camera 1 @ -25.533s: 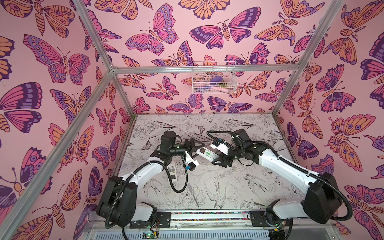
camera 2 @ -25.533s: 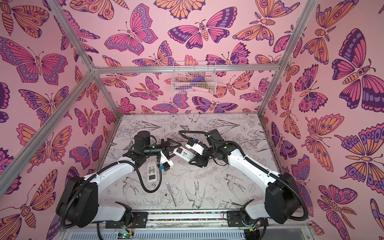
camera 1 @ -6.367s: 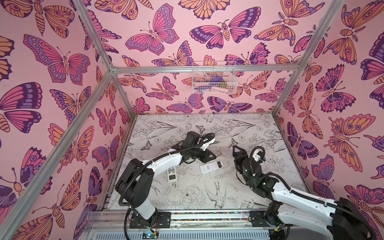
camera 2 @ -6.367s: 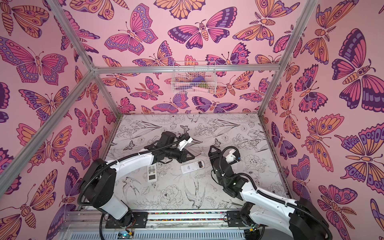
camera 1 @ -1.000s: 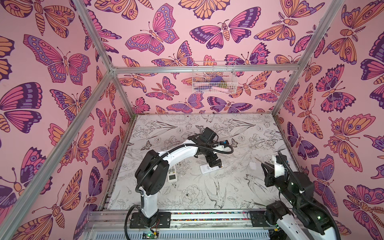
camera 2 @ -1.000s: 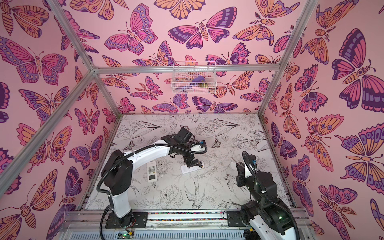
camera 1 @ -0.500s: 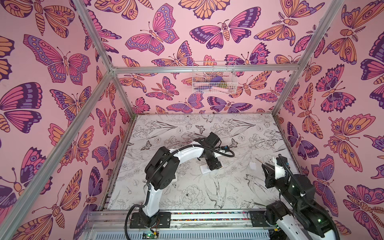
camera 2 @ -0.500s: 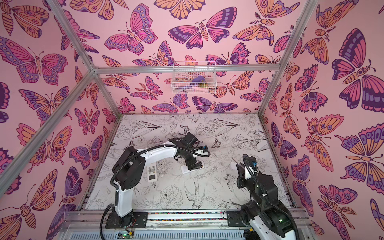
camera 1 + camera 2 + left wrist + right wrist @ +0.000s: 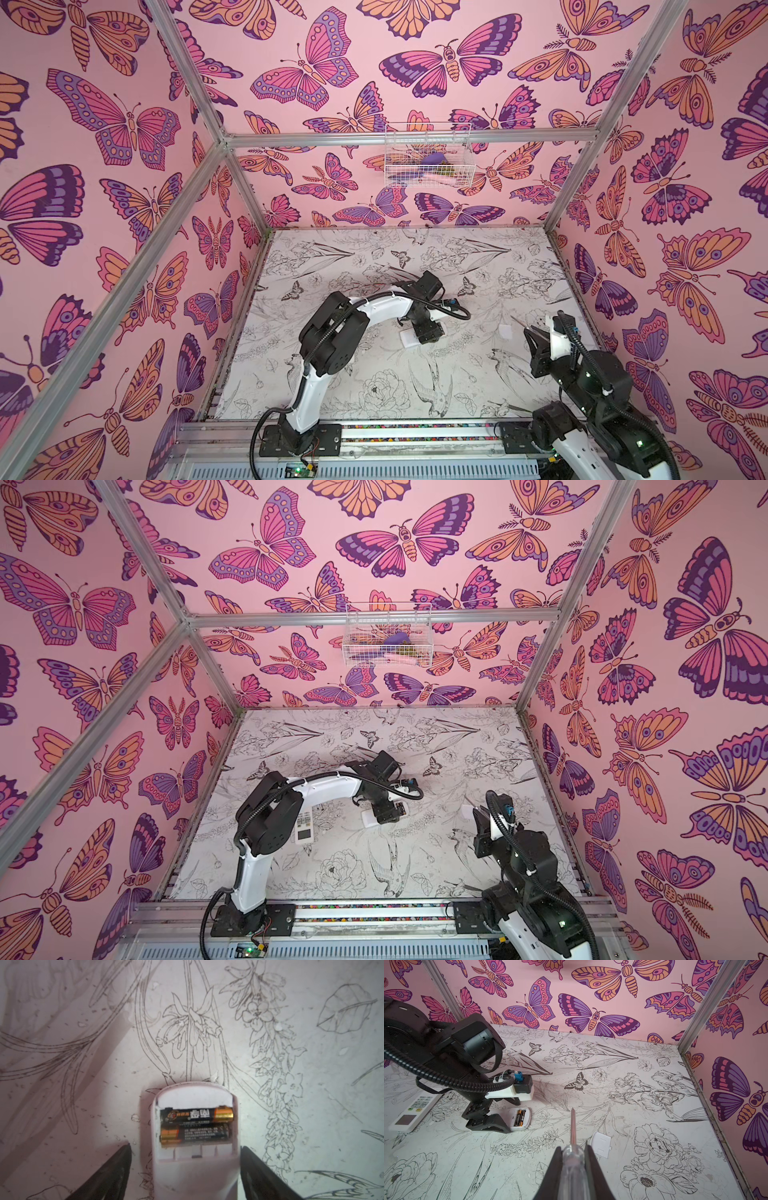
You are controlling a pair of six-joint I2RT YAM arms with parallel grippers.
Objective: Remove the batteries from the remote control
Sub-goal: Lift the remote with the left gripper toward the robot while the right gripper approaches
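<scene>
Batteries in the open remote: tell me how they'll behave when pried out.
The batteries are smooth cylinders, so they'll probably roll on the flat table. They sit snug side by side in the remote, so likely need prying with the screwdriver. Their glossy wrappers look slippery to pinch.

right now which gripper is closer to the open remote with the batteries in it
Left. The left gripper straddles the open remote, jaws on either side, not yet clamped. The right gripper sits off to the right, apart from it, holding the screwdriver.
</scene>
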